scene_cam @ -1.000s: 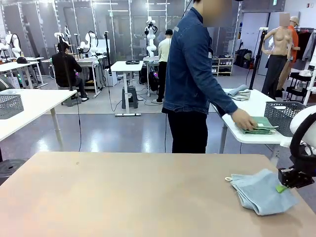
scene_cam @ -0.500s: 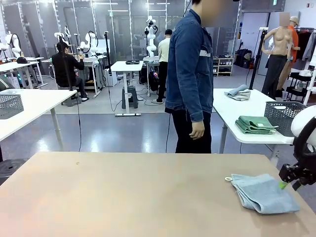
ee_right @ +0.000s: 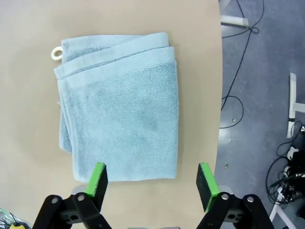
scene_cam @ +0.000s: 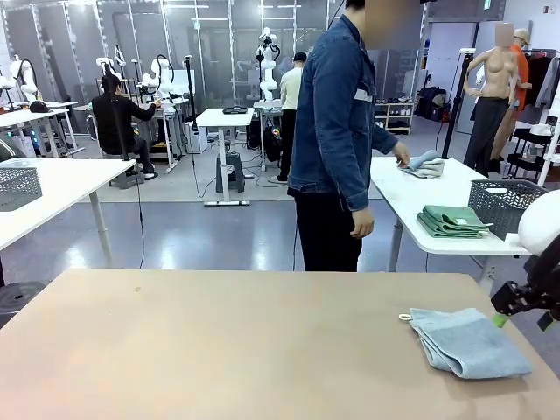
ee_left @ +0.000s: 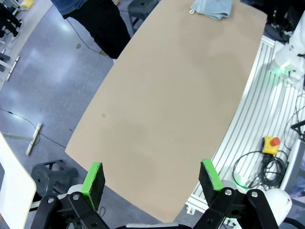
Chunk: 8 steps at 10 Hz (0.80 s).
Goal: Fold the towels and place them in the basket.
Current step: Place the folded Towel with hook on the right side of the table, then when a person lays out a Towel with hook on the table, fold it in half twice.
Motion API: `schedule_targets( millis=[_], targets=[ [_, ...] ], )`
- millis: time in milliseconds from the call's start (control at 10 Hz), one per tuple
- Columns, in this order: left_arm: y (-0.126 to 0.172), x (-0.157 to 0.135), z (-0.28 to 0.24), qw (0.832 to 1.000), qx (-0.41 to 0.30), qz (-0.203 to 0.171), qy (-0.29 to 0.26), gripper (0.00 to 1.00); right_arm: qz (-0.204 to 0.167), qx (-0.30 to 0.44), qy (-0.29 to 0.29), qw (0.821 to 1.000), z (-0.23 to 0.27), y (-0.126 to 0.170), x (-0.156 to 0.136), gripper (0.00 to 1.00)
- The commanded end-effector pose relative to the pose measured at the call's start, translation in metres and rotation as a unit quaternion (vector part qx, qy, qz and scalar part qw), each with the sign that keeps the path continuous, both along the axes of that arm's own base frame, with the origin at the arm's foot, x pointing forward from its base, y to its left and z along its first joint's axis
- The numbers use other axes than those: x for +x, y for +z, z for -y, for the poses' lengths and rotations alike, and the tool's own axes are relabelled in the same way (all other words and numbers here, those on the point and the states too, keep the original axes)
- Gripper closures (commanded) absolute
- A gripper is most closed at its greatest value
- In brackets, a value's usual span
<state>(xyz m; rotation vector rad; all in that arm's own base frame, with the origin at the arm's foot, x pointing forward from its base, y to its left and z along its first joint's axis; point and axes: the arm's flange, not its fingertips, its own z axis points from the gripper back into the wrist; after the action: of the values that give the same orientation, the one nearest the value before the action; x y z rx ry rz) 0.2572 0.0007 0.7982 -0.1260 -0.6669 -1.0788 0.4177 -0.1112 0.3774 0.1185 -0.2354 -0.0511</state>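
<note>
- A pale blue-grey terry towel (scene_cam: 468, 341) lies folded into a thick rectangle on the beige desk (scene_cam: 219, 350), close to the desk's right edge.
- A small white loop (scene_cam: 405, 318) sticks out from the towel's far left corner and rests on the desk.
- The right gripper (scene_cam: 523, 318) hangs just past the towel's right side, lifted off the cloth.
- In the right wrist view the right gripper's jaws stand wide apart with nothing between them, and the green pads (ee_right: 97, 175) frame the towel's near edge.
- The left gripper (ee_left: 151, 176) is also spread wide and holds nothing. It sits high over the desk's opposite end, well apart from the towel.
- A person in a blue denim jacket (scene_cam: 337, 114) stands beyond the desk's far edge.
- One hand (scene_cam: 402, 160) of the person reaches to a crumpled grey-blue cloth (scene_cam: 426, 164) on a white desk (scene_cam: 402, 197) behind.
- On that white desk a dark grey wire-mesh basket (scene_cam: 506, 206) stands just beside a stack of folded green towels (scene_cam: 453, 220).
</note>
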Motion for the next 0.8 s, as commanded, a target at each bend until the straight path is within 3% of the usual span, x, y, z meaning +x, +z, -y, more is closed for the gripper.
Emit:
schedule_targets(
  millis=[0,700],
  targets=[
    [-0.0009,-0.0003,0.0012,1.0,0.001,0.002,0.001,0.0,-0.002,0.001,0.002,1.0,0.0054,-0.003,0.0015,0.01],
    [-0.0009,-0.0003,0.0012,1.0,0.001,0.002,0.001,0.0,-0.002,0.001,0.002,1.0,0.0054,-0.003,0.0015,0.01]
  ],
)
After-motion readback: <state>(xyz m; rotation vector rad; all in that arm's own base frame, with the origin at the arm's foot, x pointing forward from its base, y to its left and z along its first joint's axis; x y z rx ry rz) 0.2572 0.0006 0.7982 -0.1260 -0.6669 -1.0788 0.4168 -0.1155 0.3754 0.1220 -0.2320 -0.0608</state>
